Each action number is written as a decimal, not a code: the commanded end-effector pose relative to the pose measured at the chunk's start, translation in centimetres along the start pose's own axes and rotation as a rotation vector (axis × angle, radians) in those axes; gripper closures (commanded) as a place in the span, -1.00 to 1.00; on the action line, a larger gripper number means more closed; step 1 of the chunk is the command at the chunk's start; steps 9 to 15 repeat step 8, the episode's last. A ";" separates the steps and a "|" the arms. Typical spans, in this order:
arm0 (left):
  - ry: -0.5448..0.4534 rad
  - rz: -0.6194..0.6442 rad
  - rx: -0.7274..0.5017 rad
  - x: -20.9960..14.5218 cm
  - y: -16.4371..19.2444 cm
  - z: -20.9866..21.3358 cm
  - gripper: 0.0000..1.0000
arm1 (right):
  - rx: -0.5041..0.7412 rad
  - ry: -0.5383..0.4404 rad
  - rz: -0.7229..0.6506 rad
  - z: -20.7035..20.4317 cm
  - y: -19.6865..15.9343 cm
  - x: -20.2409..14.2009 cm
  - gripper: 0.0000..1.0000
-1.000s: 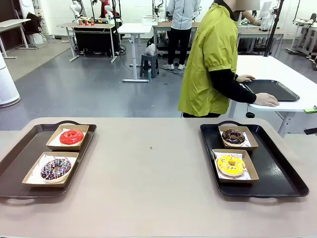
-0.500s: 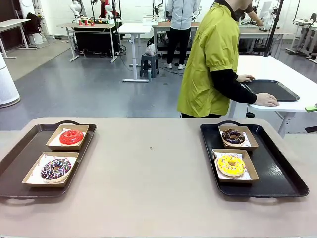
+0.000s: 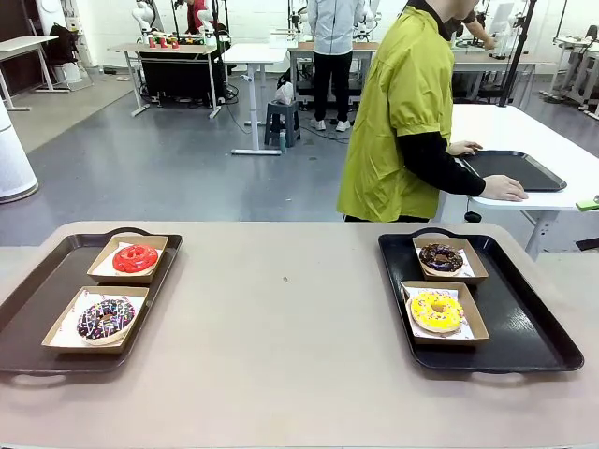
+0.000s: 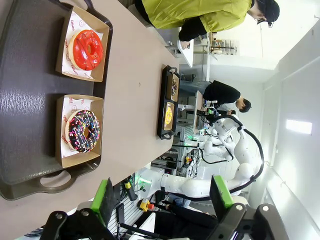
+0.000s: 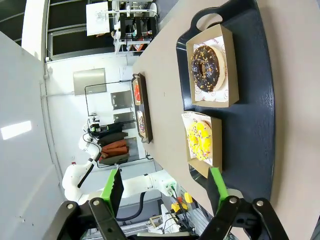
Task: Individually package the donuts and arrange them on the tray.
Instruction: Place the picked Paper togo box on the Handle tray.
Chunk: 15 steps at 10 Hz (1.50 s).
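Waiting above the tabletop (image 3: 281, 337), both sets of jaws wide, empty. Red donut (image 3: 136, 258) and purple sprinkled donut (image 3: 105, 318) boxed on left tray (image 3: 37, 290); chocolate donut (image 3: 441, 257) and yellow donut (image 3: 437, 311) boxed on right tray (image 3: 533, 327). Likely nearly finished; next, confirming arrangement.

Grey floor (image 3: 178, 159), white worktables (image 3: 257, 56), small stool (image 3: 282, 122).
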<state>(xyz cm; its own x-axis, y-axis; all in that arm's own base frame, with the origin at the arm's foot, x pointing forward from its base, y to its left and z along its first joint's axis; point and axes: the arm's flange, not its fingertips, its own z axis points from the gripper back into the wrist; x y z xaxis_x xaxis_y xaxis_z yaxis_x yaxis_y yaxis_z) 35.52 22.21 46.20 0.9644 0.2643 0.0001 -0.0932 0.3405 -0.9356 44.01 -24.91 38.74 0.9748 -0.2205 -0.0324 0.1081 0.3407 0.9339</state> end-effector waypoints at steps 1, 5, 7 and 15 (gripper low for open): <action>0.002 -0.005 0.003 -0.3 -0.1 0.2 -1.00 | -0.010 0.007 -0.016 0.0 0.2 -0.2 -0.75; 0.002 -0.005 0.003 -0.3 -0.1 0.2 -1.00 | -0.010 0.007 -0.016 0.0 0.2 -0.2 -0.75; 0.002 -0.005 0.003 -0.3 -0.1 0.2 -1.00 | -0.010 0.007 -0.016 0.0 0.2 -0.2 -0.75; 0.002 -0.005 0.003 -0.3 -0.1 0.2 -1.00 | -0.010 0.007 -0.016 0.0 0.2 -0.2 -0.75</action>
